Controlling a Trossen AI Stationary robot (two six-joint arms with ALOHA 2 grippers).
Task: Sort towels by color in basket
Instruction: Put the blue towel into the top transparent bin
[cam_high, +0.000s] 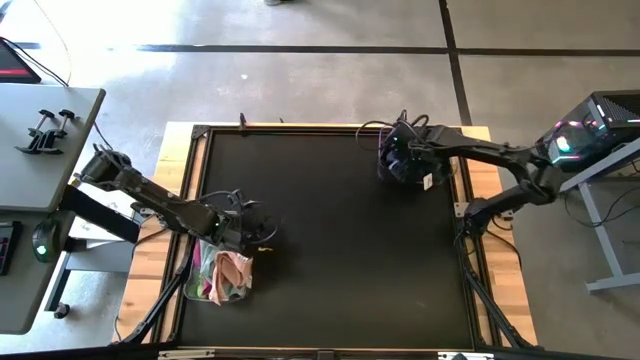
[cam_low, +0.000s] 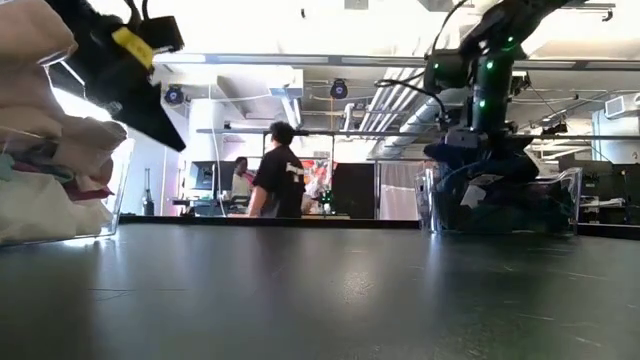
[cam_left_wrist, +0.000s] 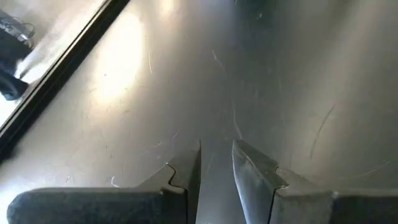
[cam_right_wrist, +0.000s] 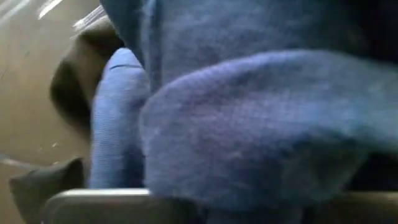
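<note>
Navy towels (cam_right_wrist: 249, 124) are heaped in a clear bin (cam_low: 500, 205) at the far right; the right gripper (cam_high: 403, 160) is lowered into them, its grip not discernible; light towels (cam_high: 228, 272) are piled in another bin beside the left gripper (cam_left_wrist: 216, 168), slightly parted, empty.

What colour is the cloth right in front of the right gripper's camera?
Blue, a navy towel filling the frame; the right wrist view shows it best.

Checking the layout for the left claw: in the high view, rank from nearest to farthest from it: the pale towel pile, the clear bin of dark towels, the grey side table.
1. Pale towel pile, just beside the left claw.
2. Grey side table, off the mat's left.
3. Clear bin of dark towels, far right corner.
</note>
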